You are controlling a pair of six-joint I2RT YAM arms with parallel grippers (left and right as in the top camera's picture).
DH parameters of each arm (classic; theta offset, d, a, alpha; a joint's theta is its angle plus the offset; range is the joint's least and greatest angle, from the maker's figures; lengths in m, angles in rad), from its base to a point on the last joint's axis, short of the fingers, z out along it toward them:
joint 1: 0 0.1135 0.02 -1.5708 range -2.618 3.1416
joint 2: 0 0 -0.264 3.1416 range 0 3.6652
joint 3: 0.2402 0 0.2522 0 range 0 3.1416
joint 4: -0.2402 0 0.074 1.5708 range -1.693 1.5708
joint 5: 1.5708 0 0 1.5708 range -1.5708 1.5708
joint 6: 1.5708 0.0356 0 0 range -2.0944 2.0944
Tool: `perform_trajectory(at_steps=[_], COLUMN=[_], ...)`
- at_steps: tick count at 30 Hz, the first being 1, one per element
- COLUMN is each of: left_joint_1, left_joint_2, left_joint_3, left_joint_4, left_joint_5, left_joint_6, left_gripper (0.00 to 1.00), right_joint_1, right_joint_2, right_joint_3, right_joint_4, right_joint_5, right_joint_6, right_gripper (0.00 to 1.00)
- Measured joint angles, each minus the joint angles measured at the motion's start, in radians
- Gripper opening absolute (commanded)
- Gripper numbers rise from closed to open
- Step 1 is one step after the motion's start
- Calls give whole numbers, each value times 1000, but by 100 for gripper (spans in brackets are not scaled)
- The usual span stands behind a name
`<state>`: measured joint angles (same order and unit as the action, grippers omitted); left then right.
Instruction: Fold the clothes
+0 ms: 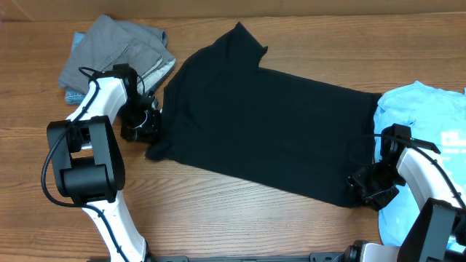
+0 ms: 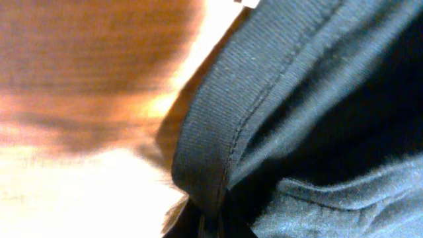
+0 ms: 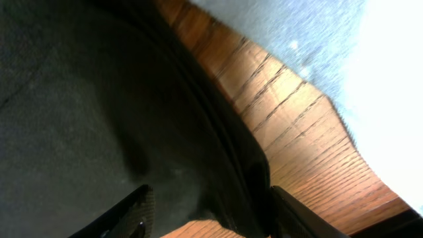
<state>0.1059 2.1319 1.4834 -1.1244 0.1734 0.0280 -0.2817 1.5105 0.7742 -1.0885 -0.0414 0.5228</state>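
The black T-shirt point(image 1: 262, 124) lies spread across the middle of the table, with one sleeve pointing to the far edge. My left gripper point(image 1: 145, 124) is at the shirt's left edge. In the left wrist view it is shut on the ribbed neck band point(image 2: 211, 152), and the white label point(image 2: 246, 3) just shows at the top. My right gripper point(image 1: 368, 185) is at the shirt's near right corner. In the right wrist view it is open point(image 3: 215, 215), with its fingers on either side of the black hem point(image 3: 231, 172).
A light blue printed T-shirt point(image 1: 426, 120) lies at the right edge, partly under my right arm; it also shows in the right wrist view point(image 3: 310, 33). Grey and blue pieces point(image 1: 116, 51) are bunched at the far left, behind my left arm. The table is wood point(image 1: 240, 218).
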Motion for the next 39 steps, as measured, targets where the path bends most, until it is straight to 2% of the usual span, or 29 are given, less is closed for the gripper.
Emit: perform_trajectory(at_steps=[8,9,12,15,18,20,23,29,33,39], left_joint_1=[48,63,106,126,127,126,125,125,125,122], left_joint_2=[-10,-14,-42,-93,-151,-183,-209,-213,-216,-287], left_joint_3=[-22,-26,-37,-37,-37,-37,-37,-6,105,264], left_joint_4=[-63,-69,-84,-98,-103,-102,-101,-146,-213,-262], left_joint_5=[-62,-70,-90,-108,-116,-115,-103,-27,20,47], left_joint_6=[-51,-53,-62,-72,-81,-82,-81,-64,-39,-21], left_gripper=[6,12,18,41,51,52,48,42,43,49], right_joint_1=[0,0,0,0,0,0,0,0,0,0], right_joint_2=[-11,-21,-83,-174,-257,-294,-307,-219,-130,-14], right_joint_3=[2,6,47,132,221,253,262,251,201,77], right_joint_4=[-3,-13,-42,-70,-75,-65,-64,-90,-116,-58], right_joint_5=[-29,-32,-34,-45,-63,-77,-89,-91,-96,-109], right_joint_6=[-12,-17,-34,-44,-51,-52,-53,-47,-33,-9], right_gripper=[56,56,59,63,63,64,66,66,70,68])
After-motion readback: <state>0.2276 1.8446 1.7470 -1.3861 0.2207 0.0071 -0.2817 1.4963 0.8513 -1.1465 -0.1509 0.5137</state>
